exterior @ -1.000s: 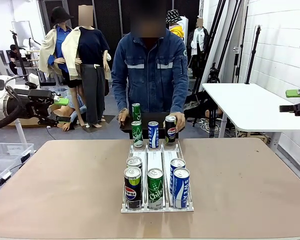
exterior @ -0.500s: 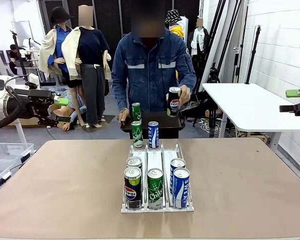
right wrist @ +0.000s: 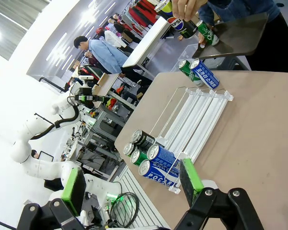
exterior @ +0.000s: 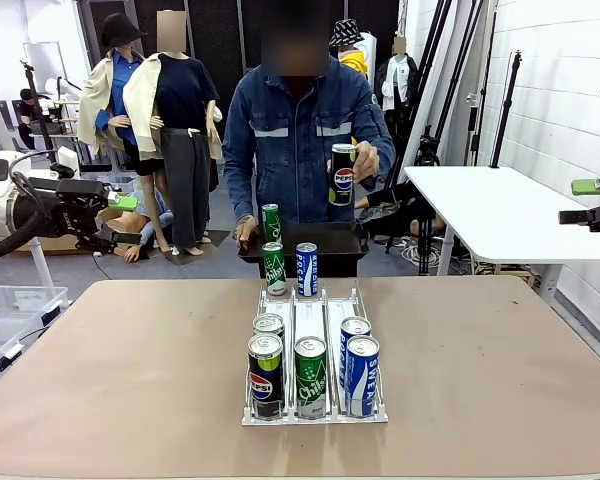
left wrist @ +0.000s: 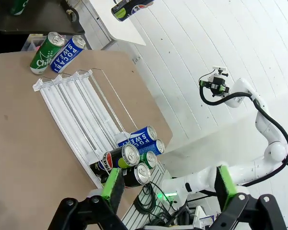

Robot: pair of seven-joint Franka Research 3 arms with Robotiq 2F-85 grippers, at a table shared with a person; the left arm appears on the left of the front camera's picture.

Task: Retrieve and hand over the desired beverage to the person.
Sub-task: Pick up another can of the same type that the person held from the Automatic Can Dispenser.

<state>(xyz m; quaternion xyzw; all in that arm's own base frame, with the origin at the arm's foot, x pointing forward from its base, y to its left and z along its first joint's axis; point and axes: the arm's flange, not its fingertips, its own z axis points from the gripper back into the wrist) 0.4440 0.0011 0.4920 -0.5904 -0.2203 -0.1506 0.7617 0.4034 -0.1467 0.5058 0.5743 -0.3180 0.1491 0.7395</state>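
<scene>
Black metal Pepsi can: held upright at chest height, beyond the table's far edge, in one hand of the person in the dark blue denim jacket. Gripped at its left edge by that person's other hand: a dark flat rectangular tray, level, just past the far edge, carrying a single green drink can upright toward its left.

Rested lengthwise on the tan tabletop, in the middle: a clear plastic three-lane rack. Stood bunched at its near end, all upright: in the left lane a pair of black Pepsi cans, one behind the other; in the middle lane a near green Chilsung can; in the right lane a pair of blue Pocari Sweat cans, one behind the other. Stood just past the rack's far end, side by side: a far green Chilsung can on the left and a far blue Pocari Sweat can on the right.

Left gripper: hung off the table's left side, well apart from the rack, green pads spread wide. Right gripper: hung off the right side, green-padded fingers likewise spread wide.
</scene>
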